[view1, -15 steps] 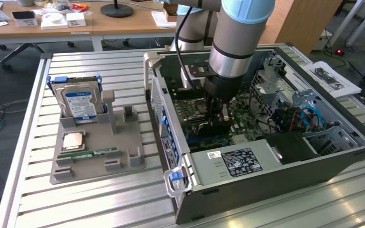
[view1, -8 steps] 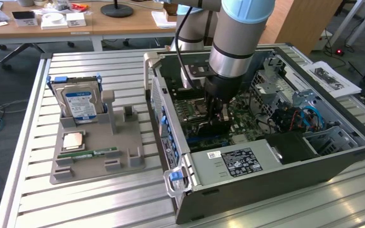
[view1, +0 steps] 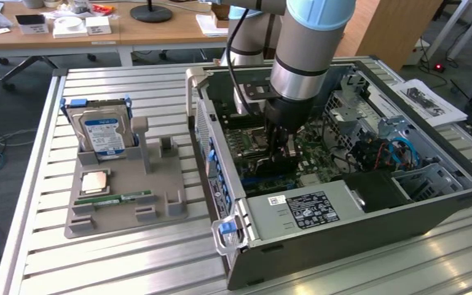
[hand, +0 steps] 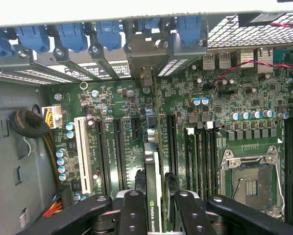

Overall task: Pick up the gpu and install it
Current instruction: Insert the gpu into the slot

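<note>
Down inside the open pc case (view1: 367, 228), right over the motherboard (hand: 210, 88), my gripper (hand: 158, 198) is pinching the gpu (hand: 152, 166), one of the fingers (hand: 132, 208) on either side of it. Card's standing on edge with the green Nvidia label showing. It runs lengthwise along the black expansion slots (hand: 118, 147), roughly mid-board between the white slot (hand: 82, 152) and the cpu socket (hand: 249, 181). Its far end points at the case's rear wall, where the blue latches (hand: 107, 32) are. Honestly can't tell if it's down in a slot or just above one. Outside the case, toward the tabletop's (view1: 96, 264) exterior-view-left edge, the grey tray (view1: 129, 184) carries the hard drive (view1: 103, 136) and the ram stick (view1: 125, 198).
</note>
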`<move>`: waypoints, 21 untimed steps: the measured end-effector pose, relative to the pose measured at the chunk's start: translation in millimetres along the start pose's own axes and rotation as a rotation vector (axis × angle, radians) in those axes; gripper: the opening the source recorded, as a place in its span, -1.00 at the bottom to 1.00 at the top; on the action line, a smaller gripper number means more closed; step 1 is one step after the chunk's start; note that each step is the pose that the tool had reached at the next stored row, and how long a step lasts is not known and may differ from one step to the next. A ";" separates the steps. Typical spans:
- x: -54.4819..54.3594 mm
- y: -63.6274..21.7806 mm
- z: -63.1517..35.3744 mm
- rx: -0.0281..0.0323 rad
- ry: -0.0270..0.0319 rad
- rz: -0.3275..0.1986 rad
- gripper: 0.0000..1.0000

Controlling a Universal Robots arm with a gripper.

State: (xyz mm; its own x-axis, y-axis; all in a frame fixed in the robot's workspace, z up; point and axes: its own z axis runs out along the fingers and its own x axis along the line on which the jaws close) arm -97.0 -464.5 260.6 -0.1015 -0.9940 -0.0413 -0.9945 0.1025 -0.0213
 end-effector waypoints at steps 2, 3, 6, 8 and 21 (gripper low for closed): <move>0.0 0.0 0.0 0.0000 0.0000 0.000 -0.47; -0.1 0.0 0.1 0.0002 -0.0006 0.000 -0.47; 0.0 0.0 0.1 0.0001 -0.0003 0.000 -0.21; 0.0 0.0 0.0 0.0001 -0.0001 0.000 -0.09; -0.4 0.0 0.0 -0.0001 -0.0010 0.000 0.04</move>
State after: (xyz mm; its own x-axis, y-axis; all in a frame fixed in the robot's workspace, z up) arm -97.0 -464.0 260.6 -0.1015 -0.9939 -0.0423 -0.9945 0.1025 -0.0212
